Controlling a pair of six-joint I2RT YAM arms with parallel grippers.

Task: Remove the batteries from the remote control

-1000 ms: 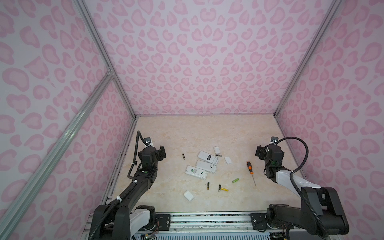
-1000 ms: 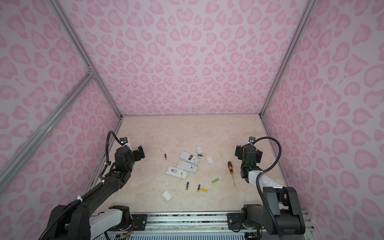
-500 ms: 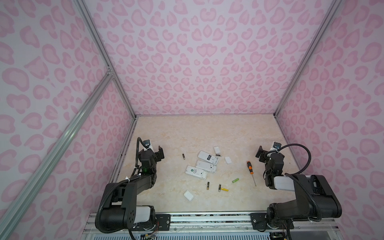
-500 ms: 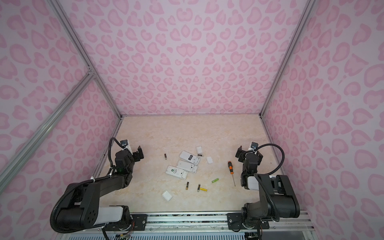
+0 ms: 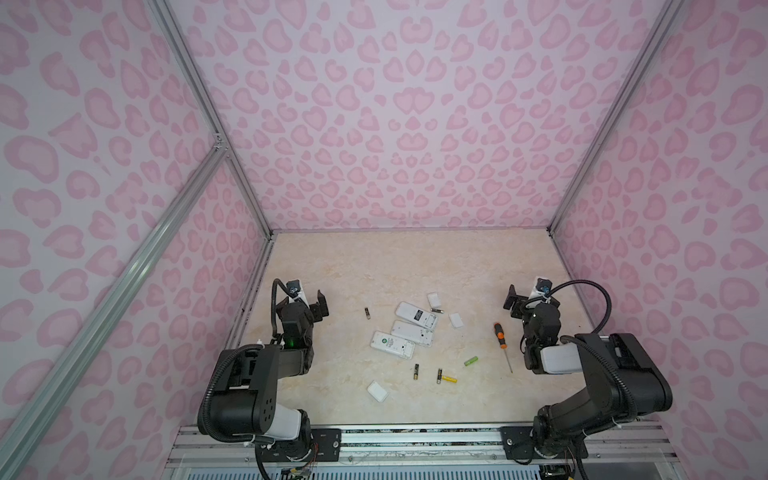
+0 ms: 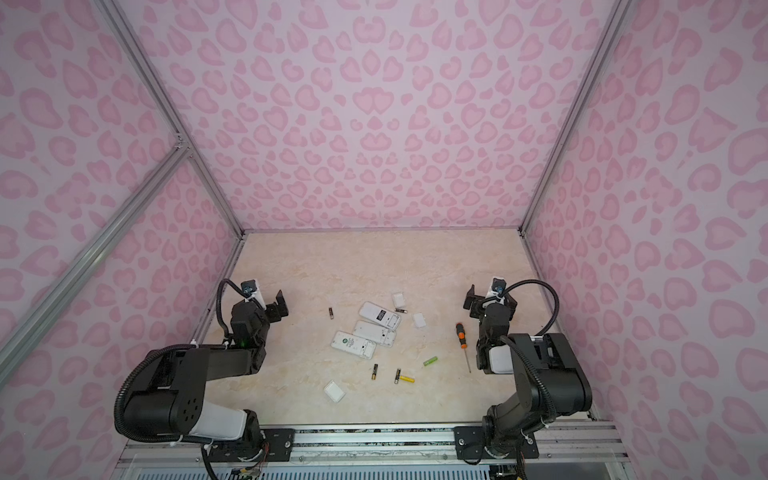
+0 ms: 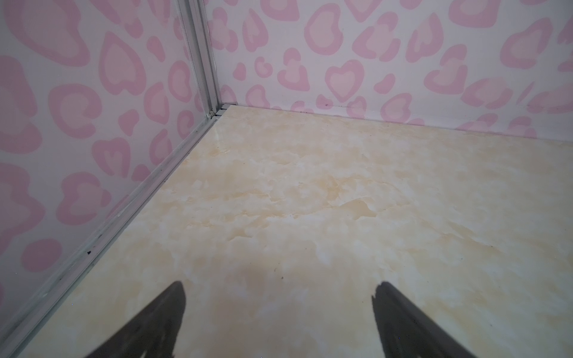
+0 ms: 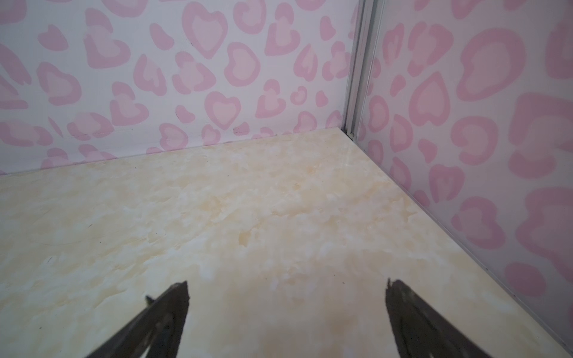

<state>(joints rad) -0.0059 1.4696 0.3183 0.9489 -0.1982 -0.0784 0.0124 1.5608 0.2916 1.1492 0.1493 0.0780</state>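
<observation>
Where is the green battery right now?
In both top views the green battery lies loose on the table, right of centre, between the yellow battery and the screwdriver.

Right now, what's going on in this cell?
Nothing is being handled. The left gripper and right gripper are open and empty, at opposite sides of the table, clear of the parts. Three remotes lie mid-table, three covers off, scattered around them. Six batteries lie loose on the table, among them a yellow one and a green one. A screwdriver lies near the right gripper. Whether any remote holds a battery is too small to tell.
</observation>
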